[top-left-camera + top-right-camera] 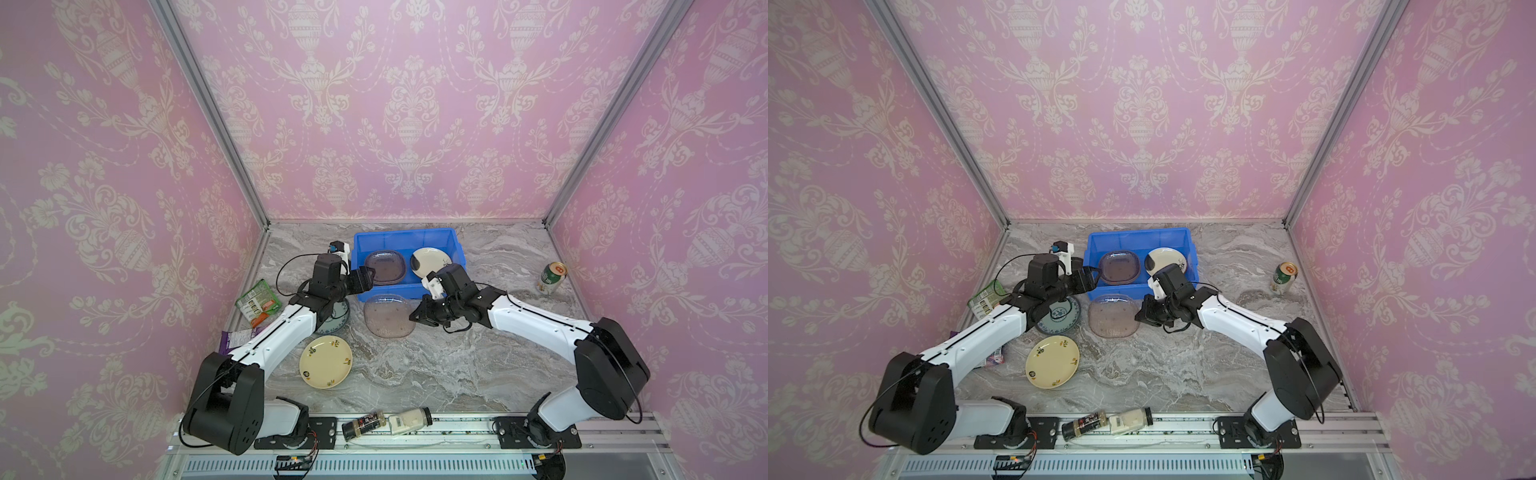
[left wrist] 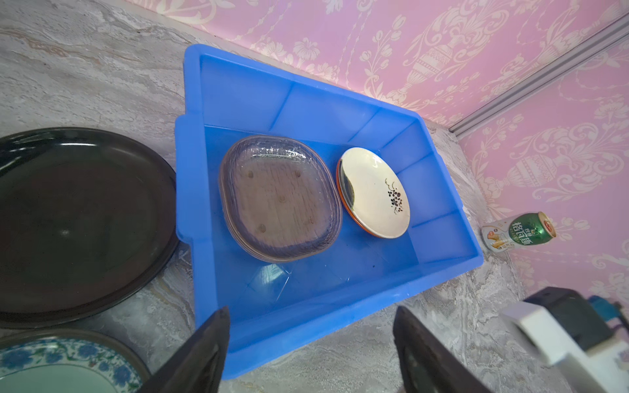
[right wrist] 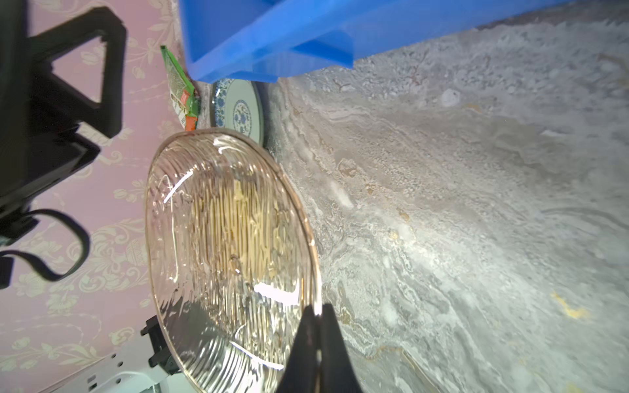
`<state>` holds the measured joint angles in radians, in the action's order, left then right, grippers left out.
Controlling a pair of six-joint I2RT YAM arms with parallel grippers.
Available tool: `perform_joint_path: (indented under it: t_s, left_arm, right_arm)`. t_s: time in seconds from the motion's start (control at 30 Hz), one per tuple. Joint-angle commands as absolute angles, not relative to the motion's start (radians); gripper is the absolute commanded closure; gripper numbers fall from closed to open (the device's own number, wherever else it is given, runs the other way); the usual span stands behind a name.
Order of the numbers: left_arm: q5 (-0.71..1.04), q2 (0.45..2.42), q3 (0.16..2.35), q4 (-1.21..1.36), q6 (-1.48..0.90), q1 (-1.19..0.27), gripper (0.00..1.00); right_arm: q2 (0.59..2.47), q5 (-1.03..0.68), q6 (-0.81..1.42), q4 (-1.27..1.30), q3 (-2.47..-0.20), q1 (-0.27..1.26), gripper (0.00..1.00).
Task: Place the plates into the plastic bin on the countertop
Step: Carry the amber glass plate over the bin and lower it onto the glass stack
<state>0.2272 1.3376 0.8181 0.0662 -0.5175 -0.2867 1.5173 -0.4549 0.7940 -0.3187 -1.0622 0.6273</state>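
The marbled countertop [image 1: 457, 365] is seen to carry both the finished and the unfinished part of the job. Against the back wall, the blue plastic bin [image 1: 405, 243] is already partly filled. A stack of translucent rounded-square plates [image 2: 279, 200] is laid in one half; their exact number cannot be told. A cream flowered plate [image 2: 374, 192] is set on an orange plate [image 2: 341, 194] in the other half.

Four plates are found outside the bin. The black round plate [image 2: 78, 224] is lying just beside the bin's left wall. The teal-patterned plate [image 1: 1065, 316] is partly hidden under the left arm. A second cream flowered plate [image 1: 325, 361] is placed nearer the front. A translucent ribbed plate [image 1: 388, 316] is positioned just in front of the bin.

That last plate is pinched at its rim by the closed right gripper [image 3: 316, 314]; whether it is lifted clear cannot be told. The left gripper [image 2: 311, 309] is held wide apart and empty over the bin's near edge.

The task is judged to be a little past halfway.
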Motion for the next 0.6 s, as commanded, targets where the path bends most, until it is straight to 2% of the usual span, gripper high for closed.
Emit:
perform_joint_path:
  t_s: [0.0,0.17,0.37,0.57]
  left_arm:
    - [0.199,1.297,0.841,0.097,-0.519,-0.252,0.22]
    - [0.222,1.310,0.817,0.149,-0.560,-0.234,0.23]
    - [0.237,1.318,0.801,0.178,-0.578,-0.231,0.23]
    - [0.220,1.288,0.803,0.155,-0.559,-0.226,0.23]
  right_arm:
    - [1.461,-0.368,0.586,-0.539,-1.197,0.587,1.00]
    - [1.550,-0.318,0.468,-0.519,-1.361,0.506,1.00]
    - [1.787,-0.281,0.431,-0.471,-1.626,0.462,1.00]
    - [2.011,-0.247,0.413,-0.594,-1.919,0.447,1.00]
